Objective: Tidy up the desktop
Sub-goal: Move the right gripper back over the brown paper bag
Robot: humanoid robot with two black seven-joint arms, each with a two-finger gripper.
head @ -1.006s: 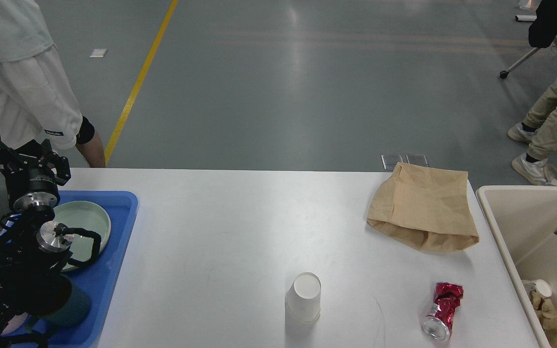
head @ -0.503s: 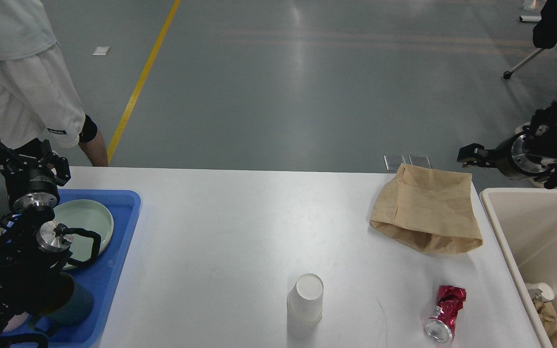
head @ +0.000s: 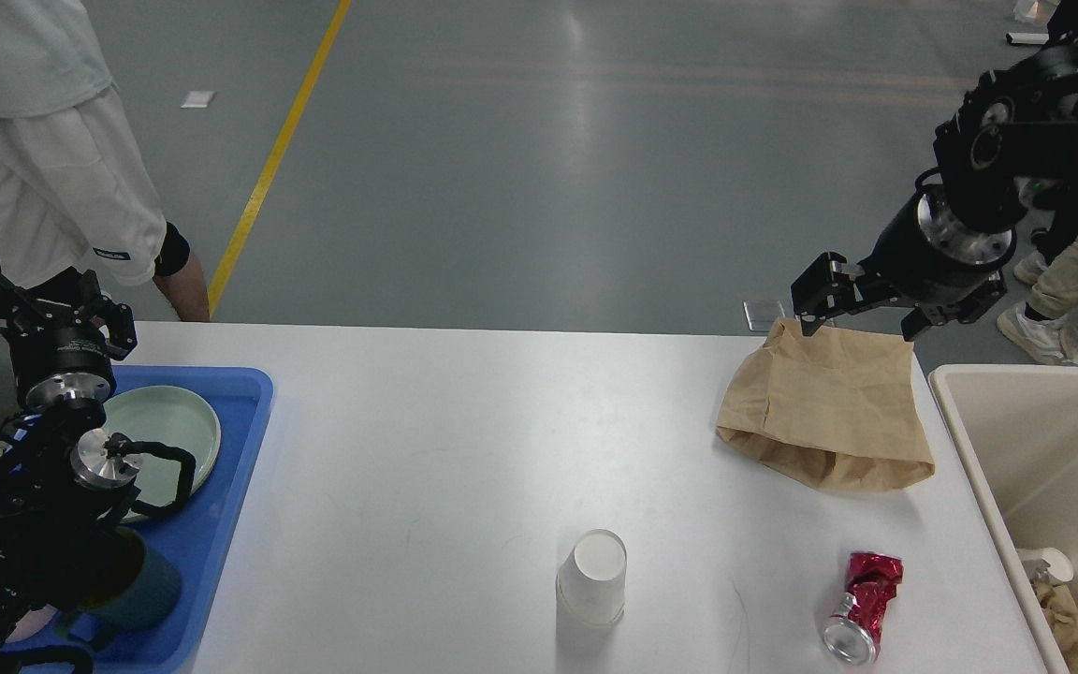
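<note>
The desktop point(head: 464, 431) is a white table. On it lie a brown paper bag point(head: 829, 421) at the back right, an upturned white paper cup point(head: 591, 576) near the front middle and a crushed red can point(head: 859, 604) at the front right. My right gripper point(head: 857, 316) hovers open at the bag's far edge, one finger near each far corner, holding nothing. Over the far left corner of the table my left gripper point(head: 41, 309) stands open and empty, above the blue tray.
A blue tray point(head: 230, 524) at the left holds a pale green plate point(head: 169, 431) and a dark teal cup point(head: 141, 585). A beige bin point(head: 969, 440) with some trash in it stands off the right edge. People stand beyond the table's far corners.
My right arm has swung up out of the bin and leftward, and its gripper now sits at the paper bag's far edge. The left arm and the items on the table have not moved.
</note>
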